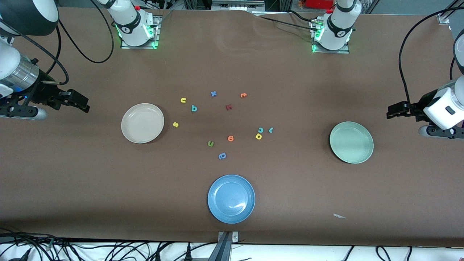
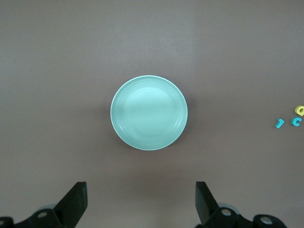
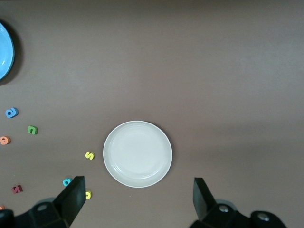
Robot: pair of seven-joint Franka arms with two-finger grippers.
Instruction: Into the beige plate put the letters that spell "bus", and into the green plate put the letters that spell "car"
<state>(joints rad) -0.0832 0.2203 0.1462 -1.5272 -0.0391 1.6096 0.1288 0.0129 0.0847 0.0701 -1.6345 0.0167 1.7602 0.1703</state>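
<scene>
Both plates are bare, so the sorting has not begun. The beige plate (image 1: 142, 123) lies toward the right arm's end of the desk, the green plate (image 1: 351, 142) toward the left arm's end, and all the foam letters lie loose between them. That spread looks deliberate: each arm has its own plate close by and a short reach to the middle.

The "bus" letters cluster near the beige plate: the yellow u (image 1: 183, 100) and the teal b (image 1: 194, 108) are farther from the front camera, and the yellow s (image 1: 175, 124) is just beside the plate's rim. The "car" letters sit tightly together on the side toward the green plate: the teal c (image 1: 260, 129), the teal r (image 1: 270, 129) and the yellow a (image 1: 258, 136), nearly touching.

The right claw (image 3: 137, 199) hangs high by the beige plate, released and holding nothing. The left claw (image 2: 141, 199) hangs likewise by the green plate, jaws wide and bare. Both seem to be waiting
</scene>
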